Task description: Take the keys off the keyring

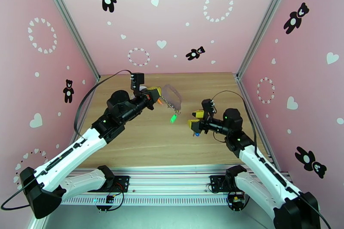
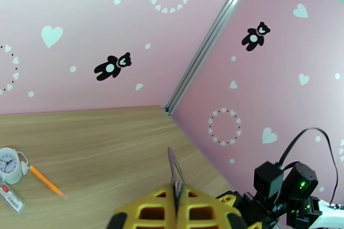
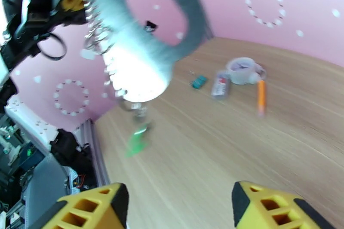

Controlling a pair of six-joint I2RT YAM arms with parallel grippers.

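- My left gripper holds the keyring up in the air, over the middle of the table. Its 2 fingers are pressed together on the thin edge of the grey, see-through strap.
- My right gripper is near, low and to the right of the ring. Its 2 fingers are spread wide with nothing between them.
- The keyring is a pale grey, see-through oval strap loop. A thin metal chain runs down 1 side.
- The green key hangs at the bottom of the chain, so I think it is not off yet.
- A small blue thing, likely the blue key, shows just beside my right gripper. I cannot tell if it lies on the table.
- Risk 1: the grip on the strap is small. A hard pull on the green key could tug the strap out, and the whole ring would drop.
- Risk 2: the ring looks smeared in the right wrist view, so it may be swinging. My open fingers could miss the tiny key or grab the chain.
- Risk 3: a freed key could fall among the small clock, the orange pencil, the teal item and the red-and-white tag.
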